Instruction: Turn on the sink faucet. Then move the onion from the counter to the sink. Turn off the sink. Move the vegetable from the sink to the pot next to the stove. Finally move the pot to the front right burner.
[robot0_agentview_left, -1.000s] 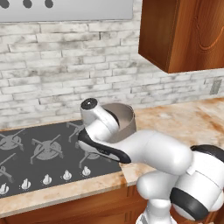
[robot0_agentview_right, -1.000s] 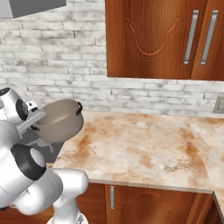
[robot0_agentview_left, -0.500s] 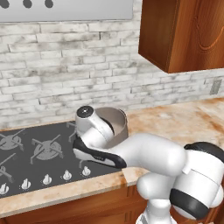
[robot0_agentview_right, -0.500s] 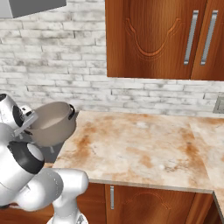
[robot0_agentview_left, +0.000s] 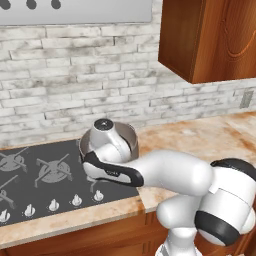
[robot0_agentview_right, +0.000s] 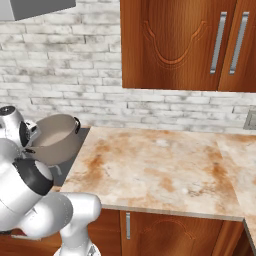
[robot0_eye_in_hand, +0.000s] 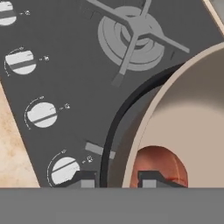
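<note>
Currently the gripper is open around the pot's rim, one fingertip outside the wall, the other inside. Pot is resting on the stove's right side, off the counter. Onion sits inside the pot, beside the inner fingertip.

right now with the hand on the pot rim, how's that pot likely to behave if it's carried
The pot looks like stiff metal, so it shouldn't flex. If gripped at one rim point by the hand, it may swing or slip. The round onion inside will likely roll toward the low side.
</note>
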